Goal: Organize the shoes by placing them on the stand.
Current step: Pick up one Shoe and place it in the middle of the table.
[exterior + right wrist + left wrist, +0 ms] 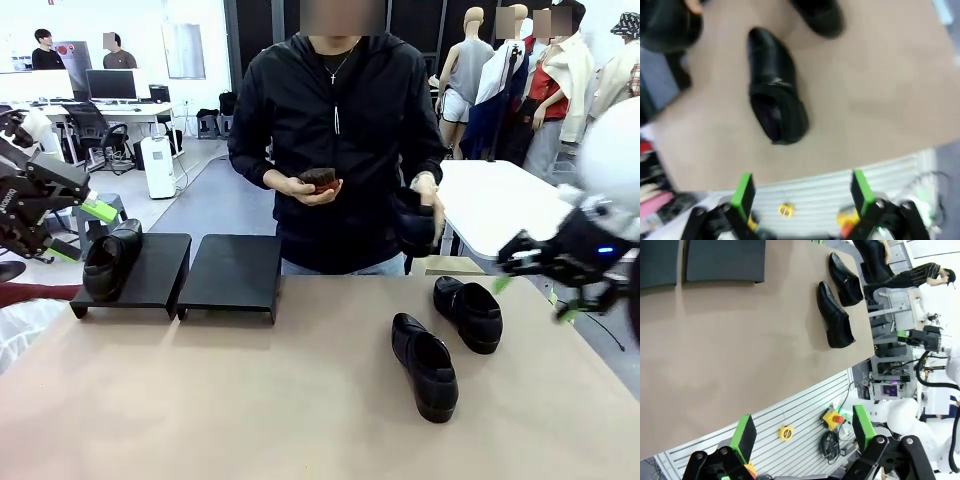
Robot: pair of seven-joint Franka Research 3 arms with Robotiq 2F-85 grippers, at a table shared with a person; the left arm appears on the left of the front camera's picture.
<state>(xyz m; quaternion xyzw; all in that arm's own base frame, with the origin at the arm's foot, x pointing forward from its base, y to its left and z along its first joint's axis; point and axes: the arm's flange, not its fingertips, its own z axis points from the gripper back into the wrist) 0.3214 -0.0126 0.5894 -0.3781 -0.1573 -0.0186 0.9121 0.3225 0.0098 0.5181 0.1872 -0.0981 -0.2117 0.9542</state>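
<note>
A low black stand of two sloped flat platforms is seen at the left centre of the front view, on the far part of the light brown table. One glossy black leather loafer is set on the left platform. Two more loafers are laid on the table right of centre, near each other but apart: a nearer one and a farther one. A fourth loafer is held up in the person's hand beyond the table's far edge, and a small dark brush is held in the other hand.

The left gripper is seen at the left edge, just beside the loafer on the stand; its jaws are spread wide and nothing is held. In the left wrist view the green pads are equally wide apart.

The right gripper is raised at the right edge, jaws wide, nothing gripped. In the blurred right wrist view a loafer is seen at upper centre-left.
</note>
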